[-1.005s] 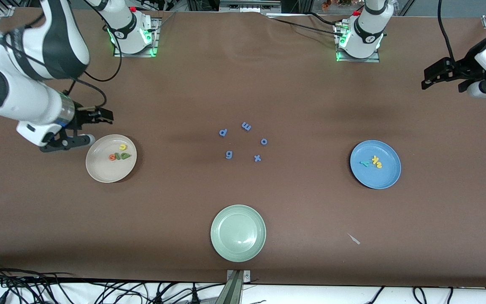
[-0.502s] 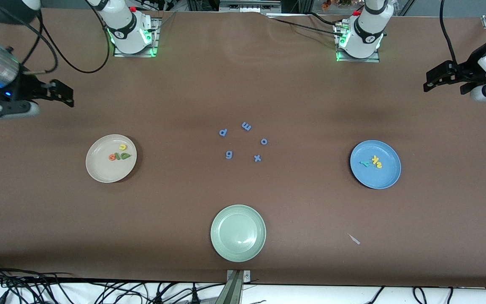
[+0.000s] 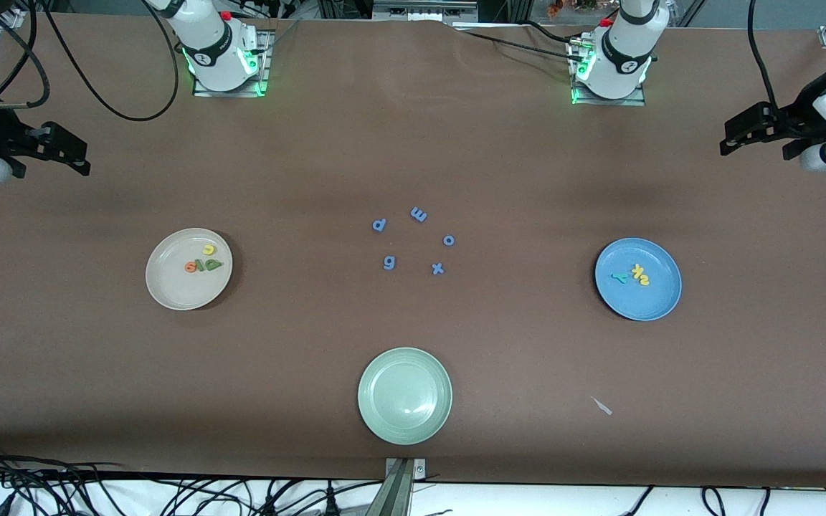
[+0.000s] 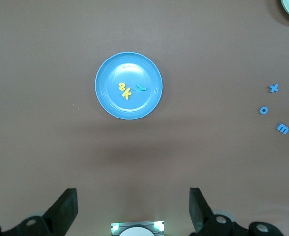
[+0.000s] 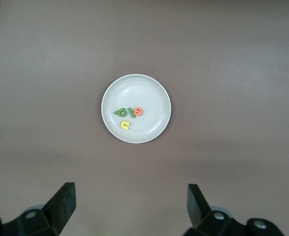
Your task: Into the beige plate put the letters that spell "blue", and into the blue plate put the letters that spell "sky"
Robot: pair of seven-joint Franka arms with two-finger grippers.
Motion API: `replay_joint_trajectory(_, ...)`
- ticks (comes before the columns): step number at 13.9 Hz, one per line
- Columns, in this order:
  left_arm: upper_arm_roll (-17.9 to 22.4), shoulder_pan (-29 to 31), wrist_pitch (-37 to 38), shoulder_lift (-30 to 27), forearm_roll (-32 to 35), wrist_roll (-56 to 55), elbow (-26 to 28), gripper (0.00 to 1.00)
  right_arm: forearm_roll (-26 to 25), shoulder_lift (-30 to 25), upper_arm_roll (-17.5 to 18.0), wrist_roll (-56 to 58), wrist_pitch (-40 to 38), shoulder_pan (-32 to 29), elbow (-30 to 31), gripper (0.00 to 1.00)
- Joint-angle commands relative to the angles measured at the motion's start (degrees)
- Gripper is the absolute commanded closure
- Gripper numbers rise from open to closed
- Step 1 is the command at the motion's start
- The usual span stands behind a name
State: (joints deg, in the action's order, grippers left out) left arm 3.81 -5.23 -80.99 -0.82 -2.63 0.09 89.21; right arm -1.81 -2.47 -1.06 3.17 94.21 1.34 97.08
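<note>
Since a second ago the right gripper [image 3: 69,150] has pulled up and away from the round cream-beige plate [image 3: 169,287] and now hangs over bare table near the right arm's end, fingers spread wide and holding nothing; everything else lies as it did. On the beige plate rest the four foam letters that spell "blue" [image 3: 203,262]: an orange e, a thin green l and a dark green b side by side, and a yellow u just beside them, farther from the front camera. At mid-table five small all-blue foam letters [image 3: 413,241] lie scattered in a loose ring, well apart from every plate. Nearer to the front camera sits a round pale green plate [image 3: 405,428]. Toward the left arm's end, the round medium-blue plate [image 3: 653,304] carries the three foam letters that spell "sky" [image 3: 632,274], a teal y beside a yellow k and s that touch. A small pale scrap [image 3: 602,406] lies nearer the camera than this plate. Over the table's edge at that end the left gripper [image 3: 739,132] waits, jaws wide and empty. Brown cloth [image 3: 528,179] covers the table; black cables [image 3: 62,480] trail along its front edge.
</note>
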Motion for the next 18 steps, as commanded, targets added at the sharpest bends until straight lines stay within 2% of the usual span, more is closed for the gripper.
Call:
replay_joint_trajectory(1,0.4,-0.7,1.7,1.1,0.9,-0.7,-2.3,0.0,-0.3,1.0,0.3,-0.8,-1.1,-1.6,-1.2,0.0)
replay_joint_trajectory(18,0.3,-0.7,1.8,1.1,0.6,-0.7,-2.3,0.0,-0.1,3.0,0.4,-0.3,3.8,-2.7,-1.2,0.0)
